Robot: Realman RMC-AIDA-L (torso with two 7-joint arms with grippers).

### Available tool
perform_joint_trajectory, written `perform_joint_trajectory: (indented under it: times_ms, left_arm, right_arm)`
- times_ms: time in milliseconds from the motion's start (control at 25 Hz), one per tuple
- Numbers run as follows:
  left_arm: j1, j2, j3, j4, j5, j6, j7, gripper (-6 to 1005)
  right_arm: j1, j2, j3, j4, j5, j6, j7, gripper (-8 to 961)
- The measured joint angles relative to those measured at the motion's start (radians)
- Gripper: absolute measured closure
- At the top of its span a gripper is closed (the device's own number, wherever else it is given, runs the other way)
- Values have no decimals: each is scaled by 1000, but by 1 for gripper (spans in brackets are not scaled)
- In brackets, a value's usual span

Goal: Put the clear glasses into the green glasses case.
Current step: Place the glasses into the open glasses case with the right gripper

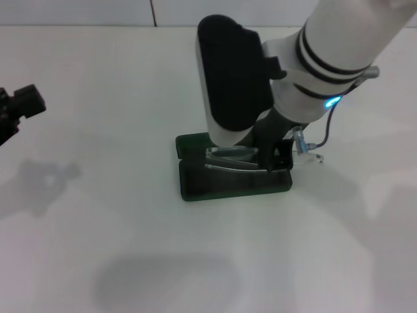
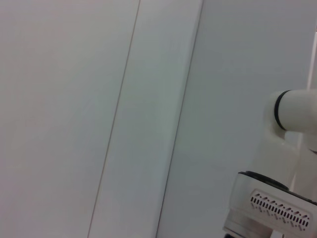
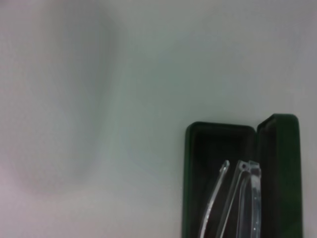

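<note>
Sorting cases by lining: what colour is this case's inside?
Dark grey-black inside the green glasses case, clearest in the right wrist view.

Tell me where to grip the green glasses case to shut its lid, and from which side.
Take the raised lid of the green glasses case by its free long edge, coming from the far side, since it stands open there. The right gripper holds the clear glasses over the tray; the left gripper is moving at the far left.

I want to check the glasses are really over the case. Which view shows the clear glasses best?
The right wrist view: the clear glasses hang unobstructed over the open green glasses case. In the head view the right gripper partly hides them. The left wrist view shows none.
</note>
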Motion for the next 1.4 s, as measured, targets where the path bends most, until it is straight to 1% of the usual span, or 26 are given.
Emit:
perform_joint_trajectory:
  times_ms: [280,520,680,880,1000,1400]
  left_arm:
    - [22,16,3,4,29,5,24,949]
    - [38,41,-1,9,72,5,32,949]
    - [59,49,-9,9,88,5,38,949]
    - [82,49,-10,9,96,5,59,949]
    - [92,44,-10,9,104,4,79,949]
    - [95,33,-10,1,120,0,107,948]
  right_arm:
    - [-2,0,-60,27,-21,59,4,844]
    - [-11,0,-72,29,-37,113,5,843]
    - [-10,0,-82,29,-38,145,5,843]
    - [0,0,-130,41,-38,166,6,843]
    - [1,0,-154,51,-38,181,9,844]
    - [8,0,-189,76,-49,217,18,844]
